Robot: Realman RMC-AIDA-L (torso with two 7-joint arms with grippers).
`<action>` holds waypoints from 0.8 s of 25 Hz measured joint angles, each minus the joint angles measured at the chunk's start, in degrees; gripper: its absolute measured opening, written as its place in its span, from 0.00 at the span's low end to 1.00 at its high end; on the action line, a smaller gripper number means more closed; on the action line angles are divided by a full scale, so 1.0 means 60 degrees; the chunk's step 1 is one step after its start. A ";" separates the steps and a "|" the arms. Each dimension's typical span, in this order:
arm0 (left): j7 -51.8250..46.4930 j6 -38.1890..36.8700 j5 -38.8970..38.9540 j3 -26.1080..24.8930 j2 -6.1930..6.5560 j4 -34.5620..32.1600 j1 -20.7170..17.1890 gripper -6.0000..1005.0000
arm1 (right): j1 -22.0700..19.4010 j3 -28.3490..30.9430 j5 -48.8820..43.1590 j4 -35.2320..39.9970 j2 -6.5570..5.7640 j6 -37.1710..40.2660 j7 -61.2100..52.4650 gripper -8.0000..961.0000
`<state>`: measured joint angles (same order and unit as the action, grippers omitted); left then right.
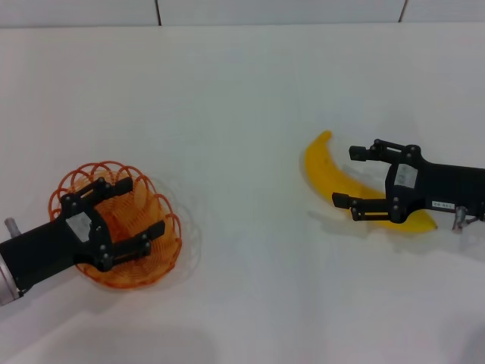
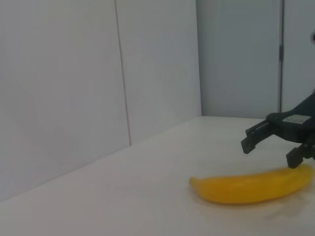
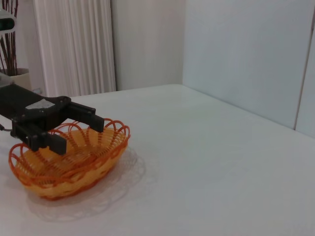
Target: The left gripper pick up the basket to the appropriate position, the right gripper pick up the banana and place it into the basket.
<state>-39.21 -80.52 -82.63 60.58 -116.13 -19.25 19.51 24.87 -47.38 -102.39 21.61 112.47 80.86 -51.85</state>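
Note:
The orange wire basket (image 1: 155, 250) sits on the white table at the near left; it also shows in the right wrist view (image 3: 93, 164). My left gripper (image 1: 144, 205) is open over it, its fingers spread at rim height above the basket's inside, seen too in the right wrist view (image 3: 81, 135). The yellow banana (image 1: 322, 163) lies on the table at the right and shows in the left wrist view (image 2: 246, 189). My right gripper (image 1: 345, 176) is open with one finger on each side of the banana's middle, just above it (image 2: 268, 152).
The white table (image 1: 242, 91) stretches wide and bare between basket and banana. A white wall runs along its far edge. Walls and a curtain show in the wrist views beyond the table.

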 joint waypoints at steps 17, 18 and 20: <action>-0.1418 0.0003 0.0108 -0.1731 -0.0020 -0.0247 -0.0007 0.87 | -0.0010 0.0030 0.0015 0.0015 0.0004 0.0000 -0.0014 0.94; -0.2037 0.0001 0.0086 -0.2038 -0.0021 -0.0543 -0.0034 0.87 | -0.0005 0.0030 0.0013 0.0016 0.0004 0.0000 -0.0026 0.94; -0.4145 0.0007 -0.0172 -0.2509 -0.0007 -0.1649 -0.0160 0.87 | 0.0006 0.0030 0.0014 0.0023 -0.0004 0.0005 -0.0048 0.94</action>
<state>-64.09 -80.48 -83.66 45.53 -116.18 -29.14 18.55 24.91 -47.19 -102.31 21.75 112.45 80.89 -52.14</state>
